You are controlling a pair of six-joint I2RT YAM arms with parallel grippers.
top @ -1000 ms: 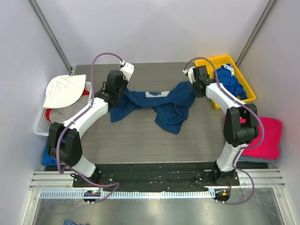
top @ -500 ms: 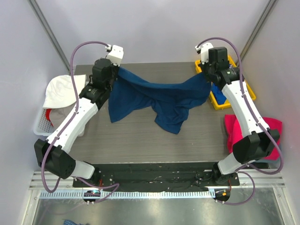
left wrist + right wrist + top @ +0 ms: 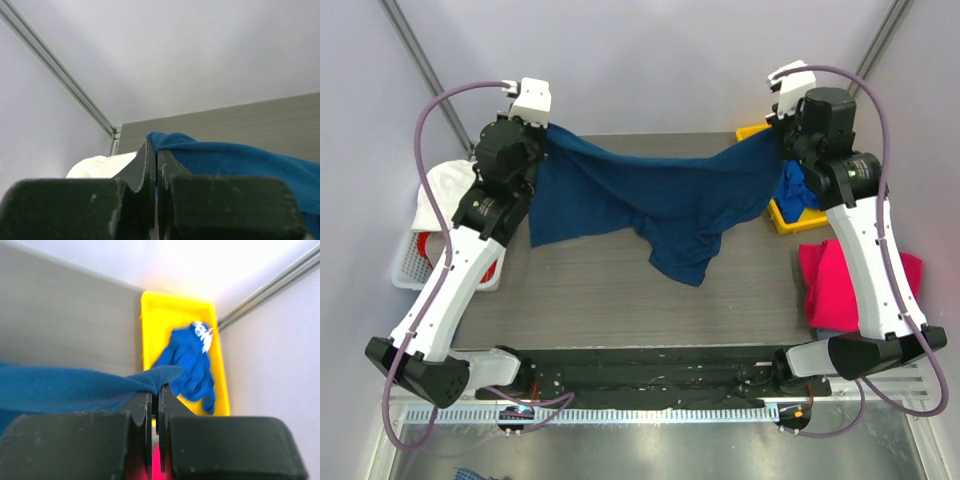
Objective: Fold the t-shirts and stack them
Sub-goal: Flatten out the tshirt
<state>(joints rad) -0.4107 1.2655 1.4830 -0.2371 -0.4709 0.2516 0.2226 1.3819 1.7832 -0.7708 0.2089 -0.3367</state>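
The navy t-shirt [image 3: 650, 200] is held spread above the far half of the table [image 3: 600, 300], with its long axis running left to right from one gripper to the other. Its upper edge is drawn into a shallow sagging curve between the 2 grip points. The rest hangs toward the near side in loose, soft folds, and the lowest lobe droops near the middle of the table. Whether that lobe touches the surface cannot be told. The fabric is seen as a matte, limp knit, creased unevenly.

The left gripper [image 3: 544, 130] is clenched on the shirt's upper left corner. In the left wrist view the dark fingers are pressed together with the cloth edge pinched between them, and the cloth trails off to the right. The right gripper [image 3: 776, 136] is likewise clamped on the upper right corner, with the fabric running away to the left in the right wrist view.

The table is a grey, wood-grained board. A royal-blue t-shirt [image 3: 192, 360] with white lettering lies crumpled in a rectangular yellow bin [image 3: 150, 310] of hard plastic at the far right. A magenta-pink t-shirt [image 3: 840, 285] lies at the right edge, nearer than the bin. A white basket [image 3: 410, 265] of lattice plastic with a white cloth [image 3: 440, 195] on it sits at the left edge.
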